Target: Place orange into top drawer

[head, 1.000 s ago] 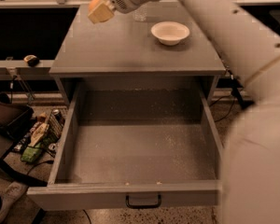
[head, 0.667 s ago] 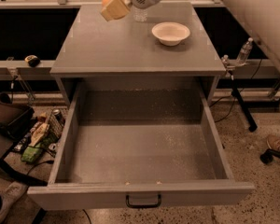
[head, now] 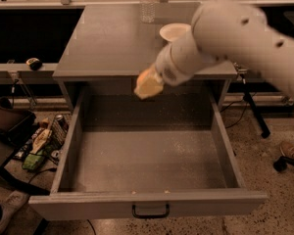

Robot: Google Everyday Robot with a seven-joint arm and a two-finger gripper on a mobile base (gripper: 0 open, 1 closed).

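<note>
The top drawer [head: 147, 199] of the grey cabinet is pulled wide open, and its small black handle [head: 150, 211] faces me. Its grey floor is bare apart from a few specks. My gripper [head: 149, 85] hangs above the back of the open drawer, just in front of the cabinet's top edge, on the white arm [head: 235, 33] that reaches in from the upper right. Its tip is a blurred pale orange-yellow shape. I cannot make out the orange as a separate thing, either there or anywhere else in view.
A white bowl [head: 172, 31] and a clear water bottle [head: 146, 1] stand at the back of the cabinet top [head: 112, 43]. Bags and clutter [head: 39, 143] lie on the floor to the left. A black stand leg [head: 255, 111] is at the right.
The gripper has moved from above the back left of the cabinet top, forward and down, to above the back of the open drawer. The arm now crosses the bowl's right side.
</note>
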